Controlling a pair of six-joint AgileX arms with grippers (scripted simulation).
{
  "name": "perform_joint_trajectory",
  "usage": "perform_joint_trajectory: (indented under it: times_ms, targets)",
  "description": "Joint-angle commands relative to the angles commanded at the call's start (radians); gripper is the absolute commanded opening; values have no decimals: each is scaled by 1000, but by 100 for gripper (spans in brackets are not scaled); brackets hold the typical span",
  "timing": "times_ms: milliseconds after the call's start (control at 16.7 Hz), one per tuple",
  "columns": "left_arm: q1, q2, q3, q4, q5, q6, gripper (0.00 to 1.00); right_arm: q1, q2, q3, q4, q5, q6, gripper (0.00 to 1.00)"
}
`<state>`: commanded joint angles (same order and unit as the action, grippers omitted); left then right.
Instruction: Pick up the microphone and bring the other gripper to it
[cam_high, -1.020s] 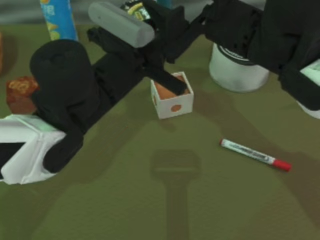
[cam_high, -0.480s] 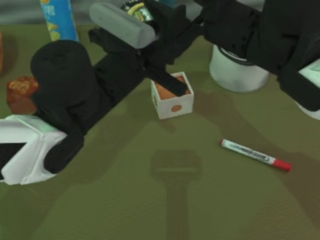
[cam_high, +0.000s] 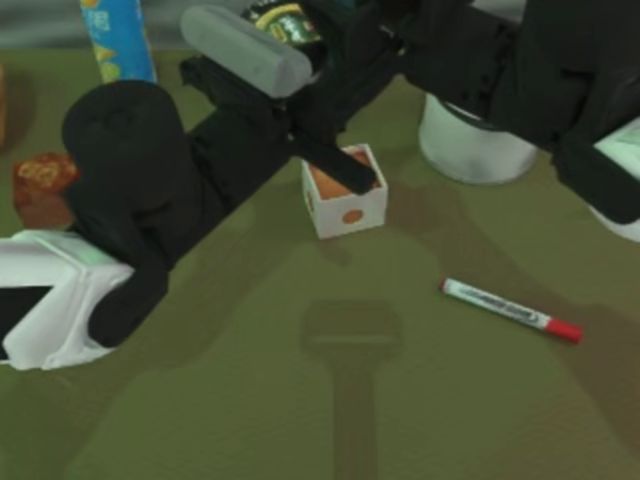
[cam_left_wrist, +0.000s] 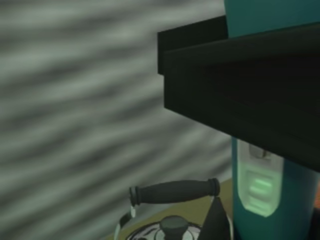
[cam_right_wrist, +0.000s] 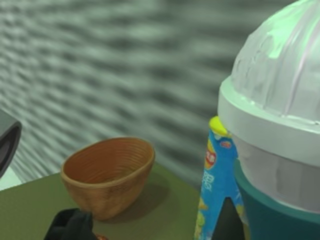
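Note:
The microphone has a teal handle with a white switch strip and a pale ribbed head. It is held up above the back of the table. In the top view the arms hide it. My left gripper is shut on the handle, with one black fingertip pressed beside it. My right gripper reaches in from the right, open, and meets the left one. Its fingertip stands just beside the handle under the head. A broad black part of it crosses the handle in the left wrist view.
Below the grippers stands a white box with an orange inside. A white red-capped marker lies right of centre. A white kettle, a blue can, an orange block and a wooden bowl line the back.
My right gripper has edged left and toward the back, closer to the left gripper. The left arm and the microphone have stayed almost still.

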<state>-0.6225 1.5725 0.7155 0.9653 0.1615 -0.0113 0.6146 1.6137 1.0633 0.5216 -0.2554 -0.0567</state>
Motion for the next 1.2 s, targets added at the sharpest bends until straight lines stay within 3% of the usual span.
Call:
perform_joint_trajectory:
  times_ms: [420,1200]
  targets:
    - [0,0,0,0,0,0,0,0,0,0,0,0,0,0]
    - [0,0,0,0,0,0,98,0,0,0,0,0,0,0]
